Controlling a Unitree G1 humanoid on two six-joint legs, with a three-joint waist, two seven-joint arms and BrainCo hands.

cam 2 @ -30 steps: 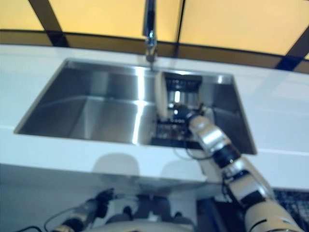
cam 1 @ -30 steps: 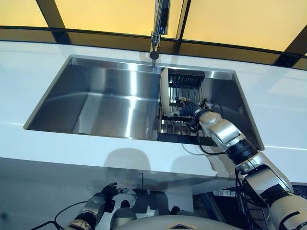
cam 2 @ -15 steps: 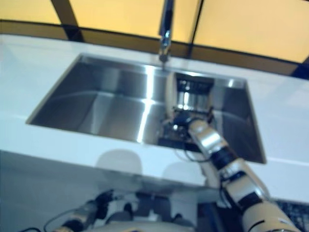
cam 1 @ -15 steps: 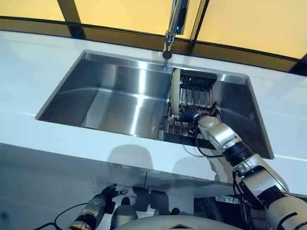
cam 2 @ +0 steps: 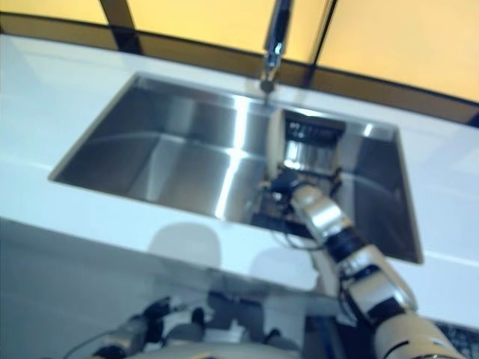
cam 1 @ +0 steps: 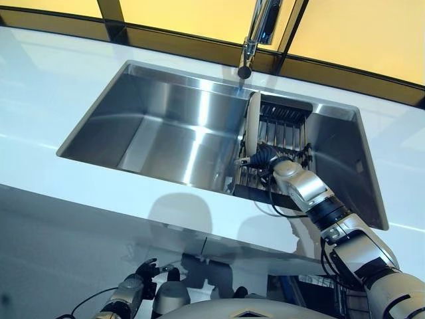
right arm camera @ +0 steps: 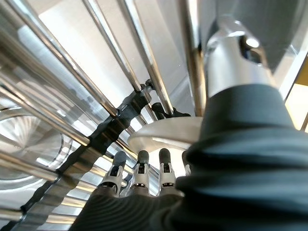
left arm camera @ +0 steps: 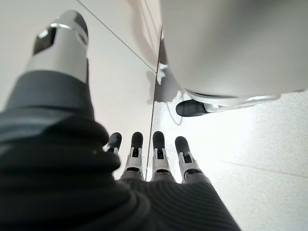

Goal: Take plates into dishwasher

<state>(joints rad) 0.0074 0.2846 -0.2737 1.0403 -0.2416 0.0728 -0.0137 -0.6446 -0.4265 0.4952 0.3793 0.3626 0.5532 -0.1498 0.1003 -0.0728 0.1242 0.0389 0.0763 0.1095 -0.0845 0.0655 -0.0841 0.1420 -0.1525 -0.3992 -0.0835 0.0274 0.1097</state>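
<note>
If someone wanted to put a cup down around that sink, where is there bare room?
The sink basin left of the rack is bare steel, and the white counter to its left and along its near edge is open. It is crowded at the sink's right end: the rack holds an upright plate, with the right hand at it.

Plate edge-on, right hand fingertips hidden behind its rim

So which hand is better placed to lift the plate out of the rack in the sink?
The right hand: it is already at the plate in the rack. The left hand hangs below the counter.
</note>
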